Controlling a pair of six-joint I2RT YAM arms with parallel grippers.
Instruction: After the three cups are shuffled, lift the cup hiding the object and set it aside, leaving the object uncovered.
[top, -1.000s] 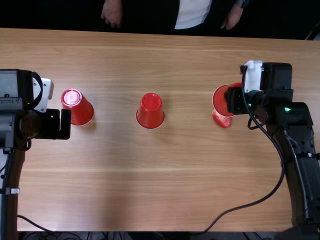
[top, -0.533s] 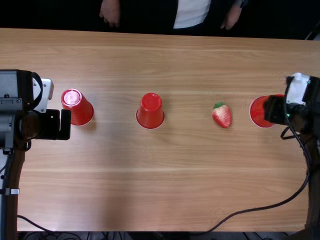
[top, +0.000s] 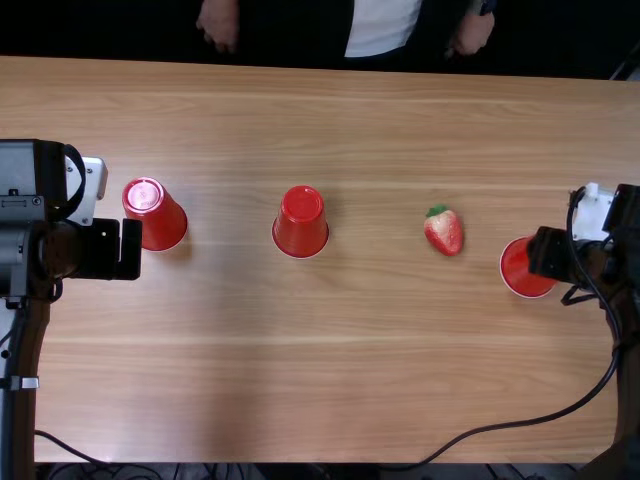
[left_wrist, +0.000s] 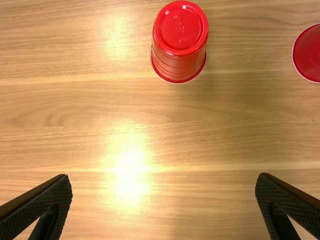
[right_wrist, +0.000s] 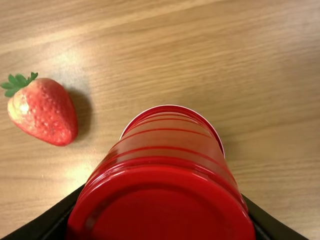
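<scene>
A strawberry (top: 444, 230) lies uncovered on the table, right of the middle. To its right, my right gripper (top: 541, 262) is shut on a red cup (top: 524, 268), held upside down and tilted with its rim close to the wood. In the right wrist view the cup (right_wrist: 167, 190) sits between the fingers of the right gripper (right_wrist: 160, 226), and the strawberry (right_wrist: 42, 110) lies beside it. Two other red cups stand upside down, one at the left (top: 153, 212) and one in the middle (top: 301, 222). My left gripper (left_wrist: 160, 210) hangs open just left of the left cup (left_wrist: 179, 40).
A person stands behind the far edge of the table, hands off it. Bare wood stretches along the near half. The right arm's cable (top: 530, 405) loops over the table's near right corner.
The right gripper has carried its cup off the strawberry, rightward and then a little toward the near edge. The strawberry is now uncovered. The left arm stayed still.
</scene>
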